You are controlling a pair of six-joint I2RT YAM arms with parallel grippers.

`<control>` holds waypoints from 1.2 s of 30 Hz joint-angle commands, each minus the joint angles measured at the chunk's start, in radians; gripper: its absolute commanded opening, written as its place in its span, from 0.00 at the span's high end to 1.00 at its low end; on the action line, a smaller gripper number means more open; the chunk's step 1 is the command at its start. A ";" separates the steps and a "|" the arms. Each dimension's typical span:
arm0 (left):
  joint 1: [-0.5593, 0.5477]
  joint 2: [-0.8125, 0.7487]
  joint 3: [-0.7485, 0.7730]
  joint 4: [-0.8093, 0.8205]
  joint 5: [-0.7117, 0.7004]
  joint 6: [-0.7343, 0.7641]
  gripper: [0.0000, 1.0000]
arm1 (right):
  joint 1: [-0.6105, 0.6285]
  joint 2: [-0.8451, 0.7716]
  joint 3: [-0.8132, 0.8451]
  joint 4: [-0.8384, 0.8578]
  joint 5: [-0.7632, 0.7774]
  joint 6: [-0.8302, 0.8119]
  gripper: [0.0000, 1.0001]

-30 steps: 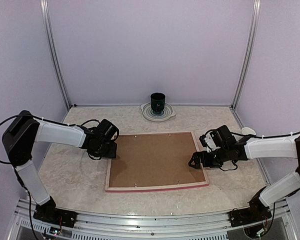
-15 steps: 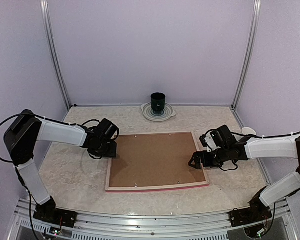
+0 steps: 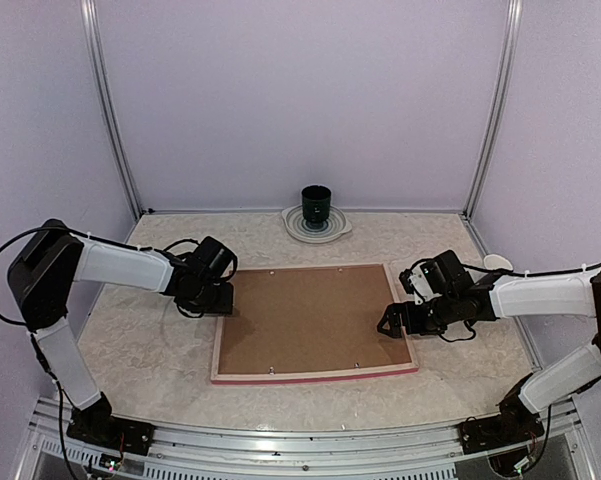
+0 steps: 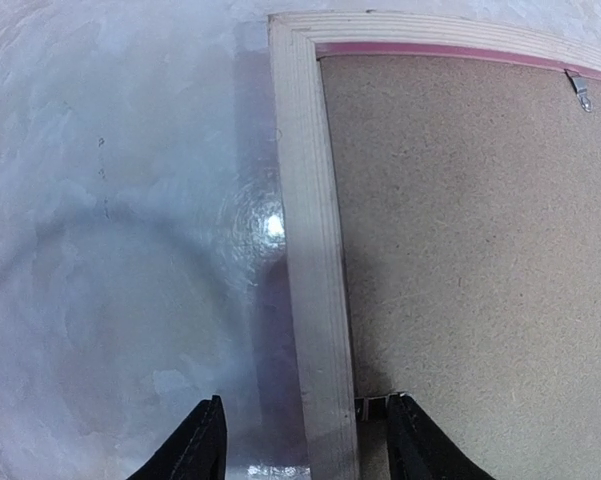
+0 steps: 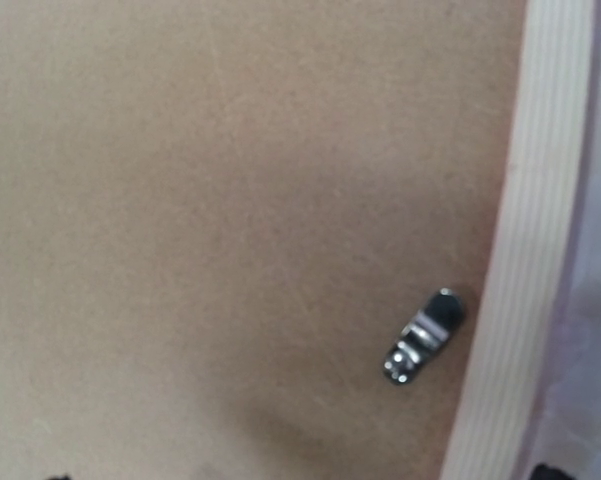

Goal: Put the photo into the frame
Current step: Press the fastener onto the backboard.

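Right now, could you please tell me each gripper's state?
Left gripper: open, straddling one side of the frame, holding nothing.
Right gripper: open, empty, over the backing board.

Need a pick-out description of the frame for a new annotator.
Middle of the pale marbled table: the frame is the large flat rectangle lying back-up, pale wood rim, pink near edge, brown backing board filling it. The dark cup on its plate at the back is small and round instead.

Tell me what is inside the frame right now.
The frame lies face down. A brown backing board fills its back, with small metal clips along the edge. Whatever lies beneath the board, the photo included, is covered and cannot be seen.
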 commanded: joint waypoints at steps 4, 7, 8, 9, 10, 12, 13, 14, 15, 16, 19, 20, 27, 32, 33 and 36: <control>0.019 -0.054 -0.009 -0.005 0.053 0.000 0.43 | -0.008 0.003 -0.007 0.011 -0.001 -0.010 0.01; 0.030 -0.050 0.000 0.008 0.078 -0.003 0.43 | -0.008 0.004 -0.007 0.013 -0.005 -0.008 0.01; 0.036 -0.043 0.003 0.013 0.085 -0.003 0.43 | -0.008 0.003 -0.007 0.013 -0.005 -0.008 0.01; 0.040 -0.035 0.007 0.017 0.090 -0.003 0.44 | -0.008 0.002 -0.007 0.012 -0.005 -0.008 0.01; 0.045 -0.028 0.010 0.020 0.095 -0.003 0.44 | -0.008 0.000 -0.008 0.010 -0.005 -0.007 0.01; 0.050 -0.010 0.017 0.020 0.103 -0.001 0.44 | -0.008 -0.004 -0.007 0.003 0.000 -0.009 0.01; 0.052 -0.002 0.018 0.019 0.105 0.000 0.44 | -0.008 -0.008 -0.007 0.001 0.003 -0.010 0.01; 0.052 0.003 0.018 0.020 0.106 0.001 0.44 | -0.008 -0.012 -0.007 -0.003 0.005 -0.012 0.01; 0.052 0.009 0.017 0.020 0.108 0.003 0.44 | -0.008 -0.015 -0.008 -0.005 0.007 -0.013 0.01; 0.052 0.012 0.015 0.020 0.109 0.003 0.45 | -0.008 -0.017 -0.008 -0.006 0.009 -0.013 0.01; 0.052 0.019 0.010 0.025 0.119 0.006 0.47 | -0.008 -0.013 -0.008 -0.006 0.009 -0.013 0.01; 0.052 0.021 0.011 0.026 0.121 0.009 0.47 | -0.008 -0.010 -0.006 -0.004 0.007 -0.012 0.01; 0.051 0.031 0.016 0.011 0.101 0.016 0.51 | -0.008 0.002 0.011 -0.003 0.001 -0.012 0.01; 0.051 0.040 0.013 0.006 0.090 0.017 0.59 | -0.008 0.006 0.016 -0.007 -0.001 -0.014 0.01; 0.051 0.043 0.011 0.007 0.090 0.016 0.61 | -0.008 0.007 0.016 -0.007 0.000 -0.014 0.01; 0.050 0.041 0.007 0.006 0.089 0.015 0.64 | -0.008 0.008 0.018 -0.008 0.002 -0.014 0.01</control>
